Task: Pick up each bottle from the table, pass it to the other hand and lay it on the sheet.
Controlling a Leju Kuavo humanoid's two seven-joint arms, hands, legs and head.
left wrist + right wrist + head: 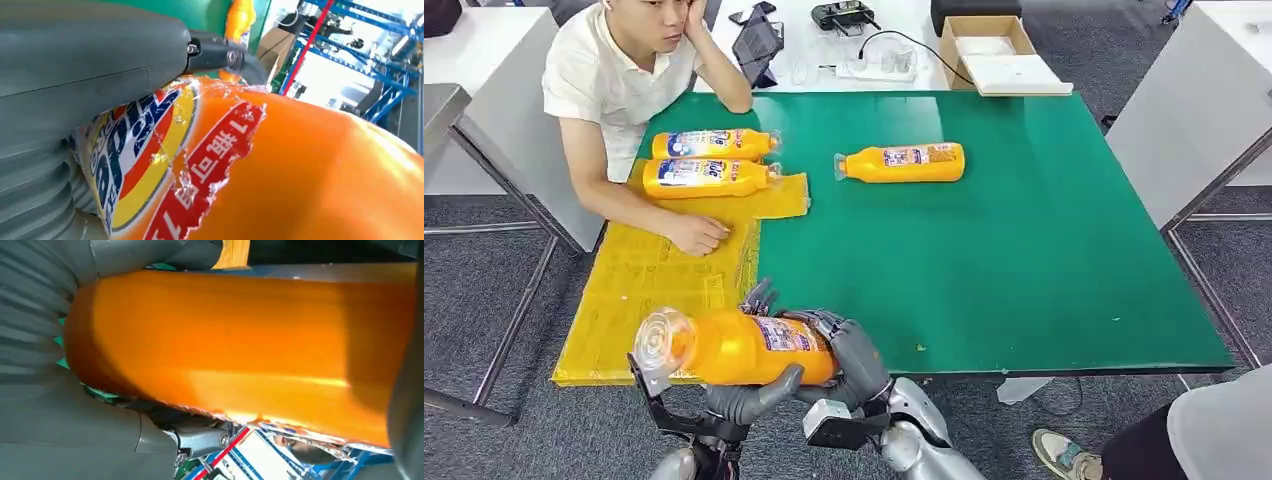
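— Green table (1044, 260), yellow sheet (639, 290) along its nine o'clock edge. Where's the bottle?

— Held bottle (744, 347) is at six o'clock, off the table's near edge, on its side. Left hand (744, 398) grips it from beneath; right hand (849, 350) clasps its base.

— Others?

— Two bottles (712, 160) on the sheet beside a person's hand (696, 233); another bottle (904, 162) at twelve o'clock.
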